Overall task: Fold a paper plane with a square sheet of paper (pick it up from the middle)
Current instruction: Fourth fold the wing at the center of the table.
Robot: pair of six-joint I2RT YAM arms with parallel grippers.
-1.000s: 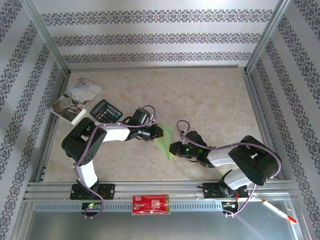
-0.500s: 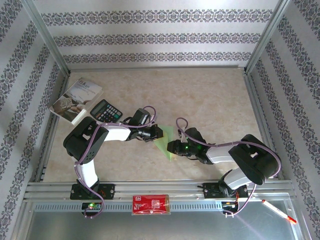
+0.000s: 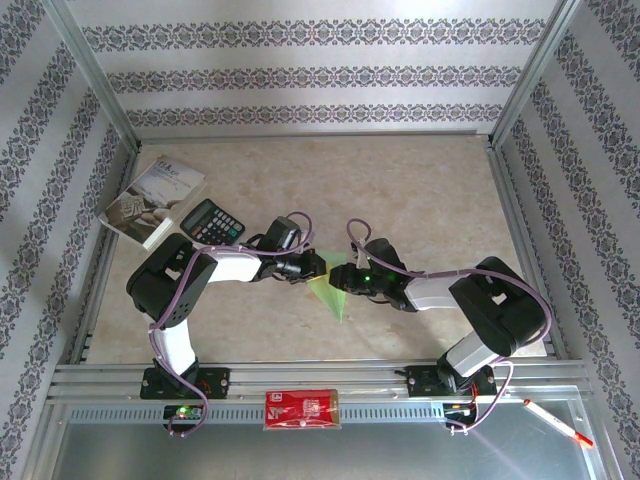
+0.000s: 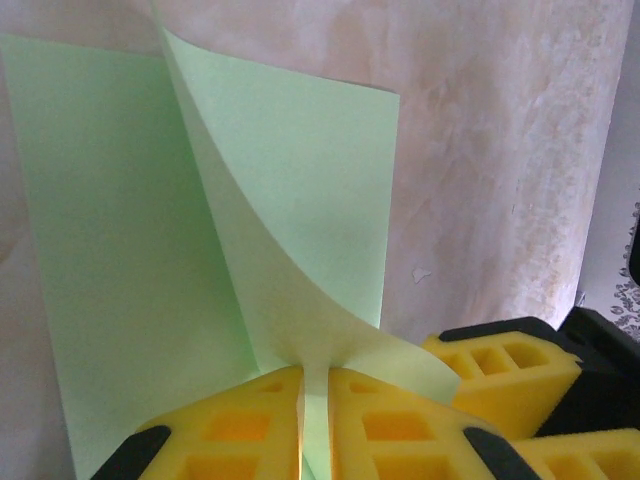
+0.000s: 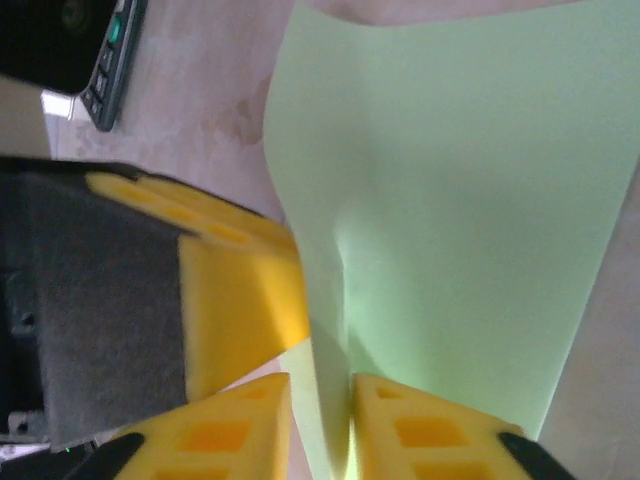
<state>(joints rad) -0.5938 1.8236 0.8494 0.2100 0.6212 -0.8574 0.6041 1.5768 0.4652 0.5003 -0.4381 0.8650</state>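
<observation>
Square sheet of paper (image 4: pixel 300 200): left gripper (image 4: pixel 315 385) pinches it, right gripper (image 5: pixel 320 400) sits narrow around it, bite unclear. Opposed pulls may tear it.

**Fig.** Work cell, top view. Back wall (image 3: pixel 320 75), L wall (image 3: pixel 40 150) and R wall (image 3: pixel 600 150): white paper w/ bands of dark floral ornament. Aluminium posts (image 3: pixel 95 75) rise at both rear corners. Tabletop (image 3: pixel 420 190): beige, marbled, matte. It is bounded at the near edge by metal rails (image 3: pixel 300 375), w/ a perforated strip (image 3: pixel 400 412) just below. Grey metal sheet (image 3: pixel 120 450) in foreground, softly reflective. Light: even and diffuse, shadows faint. L wrist view: same mottled beige surface at close range, w/ pinkish blotches.
</observation>
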